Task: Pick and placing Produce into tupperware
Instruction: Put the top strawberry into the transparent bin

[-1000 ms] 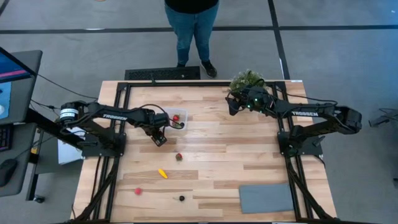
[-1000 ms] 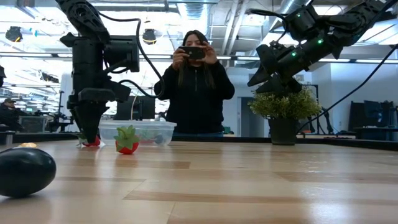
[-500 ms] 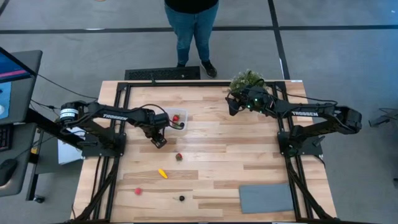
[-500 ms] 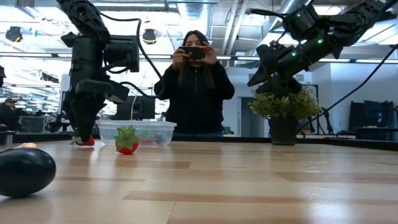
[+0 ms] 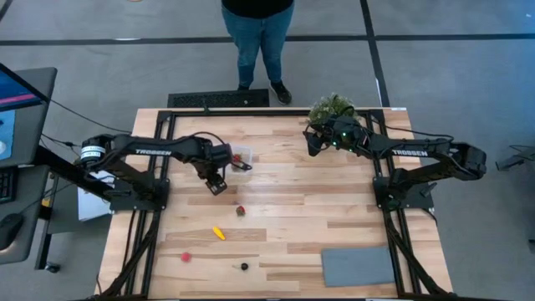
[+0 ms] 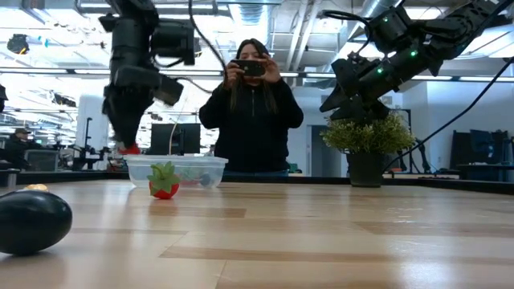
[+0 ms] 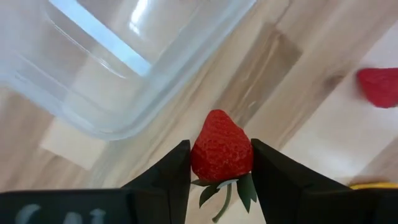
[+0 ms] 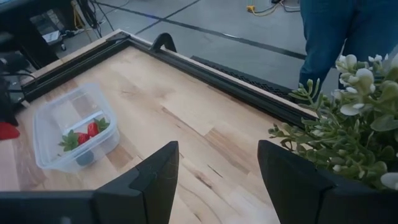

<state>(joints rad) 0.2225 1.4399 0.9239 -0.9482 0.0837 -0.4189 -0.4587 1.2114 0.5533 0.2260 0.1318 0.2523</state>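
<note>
My left gripper hangs above the table on the near side of the clear tupperware and is shut on a red strawberry. The low view shows that strawberry level with the box's rim. The tupperware holds strawberry pieces and a dark berry. On the table lie another strawberry, a yellow piece, a red piece and a dark berry. My right gripper waits open, high up beside the plant. My left gripper pinches the strawberry's broad leafy end between its two fingers, one on each side. The fingers point down from above. The fruit is lifted clear of the table, its pointed tip sticking out past the fingertips.
A bushy potted plant stands at the far edge by my right arm. A flat grey mat lies at the near right. A person stands beyond the far edge, holding up a phone.
My left gripper has risen from the tabletop with the strawberry, which went from resting on the wood to hanging about level with the tupperware's rim. The gripper also shifted slightly toward the tupperware. The right arm kept still.
</note>
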